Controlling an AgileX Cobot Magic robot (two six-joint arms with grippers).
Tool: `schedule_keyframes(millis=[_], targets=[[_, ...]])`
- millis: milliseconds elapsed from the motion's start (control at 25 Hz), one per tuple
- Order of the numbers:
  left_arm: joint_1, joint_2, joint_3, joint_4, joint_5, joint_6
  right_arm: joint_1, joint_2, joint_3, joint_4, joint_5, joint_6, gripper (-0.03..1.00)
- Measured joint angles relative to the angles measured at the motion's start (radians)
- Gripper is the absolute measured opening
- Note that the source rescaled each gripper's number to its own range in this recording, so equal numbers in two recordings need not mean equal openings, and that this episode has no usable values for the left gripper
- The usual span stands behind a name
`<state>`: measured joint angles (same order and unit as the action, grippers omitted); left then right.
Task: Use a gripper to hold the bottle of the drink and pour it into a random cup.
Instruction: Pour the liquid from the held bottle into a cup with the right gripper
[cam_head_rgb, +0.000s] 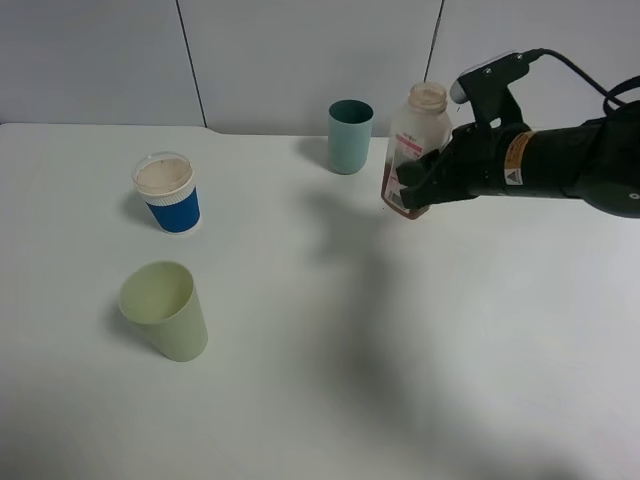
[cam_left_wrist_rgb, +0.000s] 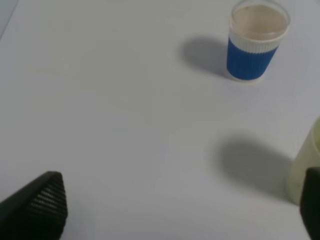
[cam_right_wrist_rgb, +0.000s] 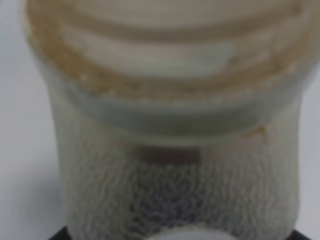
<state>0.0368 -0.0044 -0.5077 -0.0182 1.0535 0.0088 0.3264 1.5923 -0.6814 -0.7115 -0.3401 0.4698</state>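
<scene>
So, right pincer (cam_head_rgb: 422, 186) clamped on bottle (cam_head_rgb: 412, 135), mouth up, just beside teal cup (cam_head_rgb: 350, 136); left pincer (cam_left_wrist_rgb: 182, 200) apart over counter (cam_left_wrist_rgb: 100, 100).

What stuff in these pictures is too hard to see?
- Fingertips of the right gripper: exterior high view, dark against the bottle.
- Words on the bottle label: exterior high view, too small, partly covered by the gripper.
- Lower half of the bottle: right wrist view, blurred, cut off by the edge.
- Most of the pale green cup: left wrist view, cut off by the edge.
</scene>
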Motion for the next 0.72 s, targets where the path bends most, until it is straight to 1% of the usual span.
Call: schedule_keyframes(millis=[160,320,400,720], targets=[[0.000,0.000,0.000,0.000,0.000,0.000,0.000,-0.062,-0.011,0.024,0.136,0.008,0.00],[0.000,0.000,0.000,0.000,0.000,0.000,0.000,-0.090,-0.077,0.018,0.317,0.057,0.00],[0.000,0.000,0.000,0.000,0.000,0.000,0.000,-0.092,-0.125,-0.011,0.400,0.084,0.00],[0.000,0.000,0.000,0.000,0.000,0.000,0.000,-0.070,-0.301,-0.174,0.643,0.176,0.00]])
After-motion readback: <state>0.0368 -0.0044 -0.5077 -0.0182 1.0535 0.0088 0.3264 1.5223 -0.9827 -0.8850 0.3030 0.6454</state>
